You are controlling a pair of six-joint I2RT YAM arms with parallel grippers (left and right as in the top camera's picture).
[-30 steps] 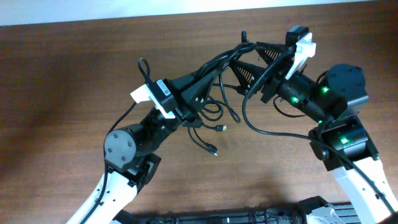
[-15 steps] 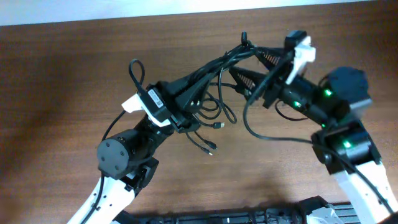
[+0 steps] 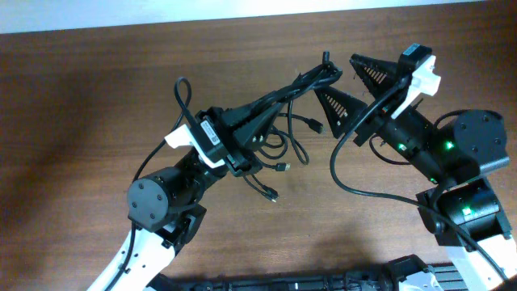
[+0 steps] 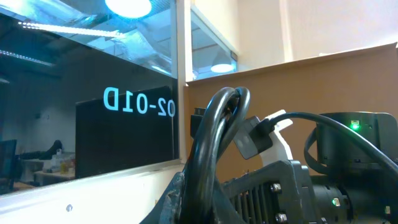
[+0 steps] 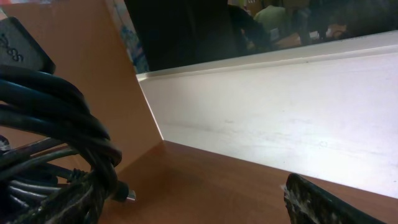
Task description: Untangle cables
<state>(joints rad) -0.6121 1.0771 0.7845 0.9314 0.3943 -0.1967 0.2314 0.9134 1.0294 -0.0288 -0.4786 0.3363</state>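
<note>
The cables (image 3: 287,89) are a bundle of thin black cords held up above the table. My left gripper (image 3: 260,117) is shut on the bundle's lower part, and its looped end sticks up past the fingers in the left wrist view (image 4: 219,140). Loose ends with small plugs (image 3: 282,167) hang under it. My right gripper (image 3: 339,81) is open just right of the bundle's far end. In the right wrist view the cords (image 5: 56,124) lie against its left finger (image 5: 74,199), while the other finger (image 5: 323,205) stands well apart.
The brown wooden table (image 3: 97,89) lies under both arms. A thicker black wire (image 3: 347,182) belonging to the right arm loops down over the table. A white wall strip (image 3: 242,8) runs along the far edge.
My right gripper has drawn back to the right, off the bundle's end. My left gripper still holds the bundle and has shifted only slightly.
</note>
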